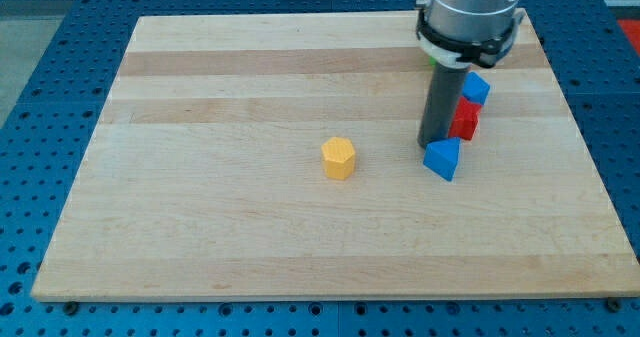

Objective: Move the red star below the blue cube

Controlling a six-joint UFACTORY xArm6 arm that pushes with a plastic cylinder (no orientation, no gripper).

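The bench (250, 237) lay mostly bare toward the view's bottom. Nearest on it sat the yellow block (339, 158), a short hexagonal piece well apart from the rest, out to the view's left of my tip.

Farther in, at the view's right, stood a tight cluster. The lowest piece was a blue block (442, 159) with slanted faces, its exact shape hard to tell. My tip (433, 143) came down just at that block's upper left edge, touching or nearly so. The tool was a plain rod with nothing to open or close, and it held nothing.

Just to the view's right of the rod was the red star (463, 120), partly hidden behind it, so its points could not be made out. It appeared to touch the blue block below it. Above the star sat the blue cube (476, 87), close against it.

The star already lay roughly below the cube, slightly to the view's left. I judged the task nearly done or done, with at most a small nudge left.
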